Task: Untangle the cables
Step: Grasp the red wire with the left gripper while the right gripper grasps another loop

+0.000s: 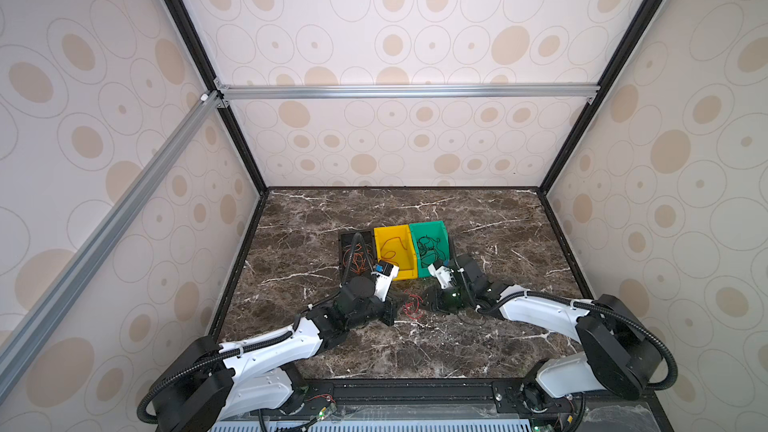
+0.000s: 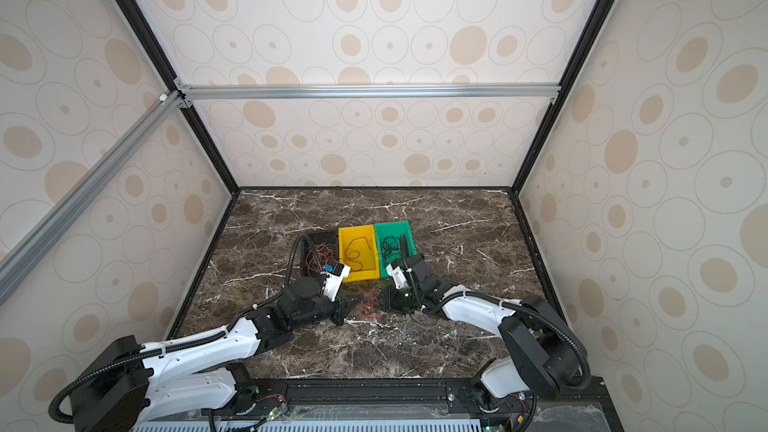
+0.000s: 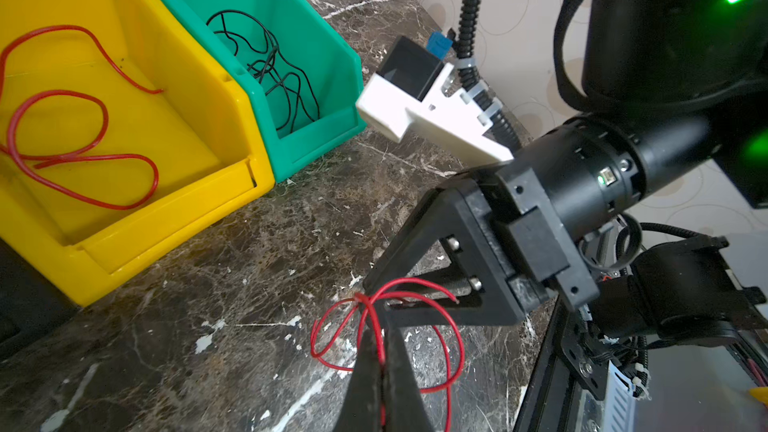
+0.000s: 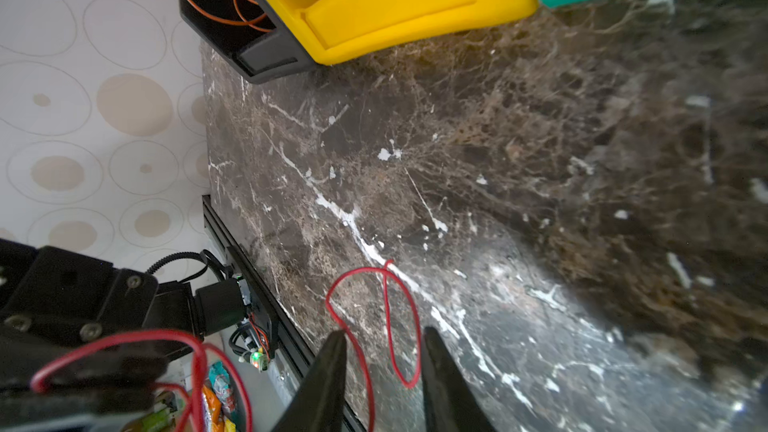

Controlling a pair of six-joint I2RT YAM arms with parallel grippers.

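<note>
Red cable [image 1: 412,307] hangs looped above the marble table [image 1: 457,351], on the near side of a yellow bin [image 1: 388,231], in both top views. Left wrist view: the left end effector [image 3: 381,336] pinches it. Right wrist view: the right end effector [image 4: 385,332] stands spread, a loop between its fingers.

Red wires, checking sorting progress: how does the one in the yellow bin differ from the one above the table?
Bin wire: wide loops inside the yellow bin; other wire: tighter, crossing loops above the table. Bin wire lies untouched; the left hand pinches the other wire. Both are thin, red.
</note>
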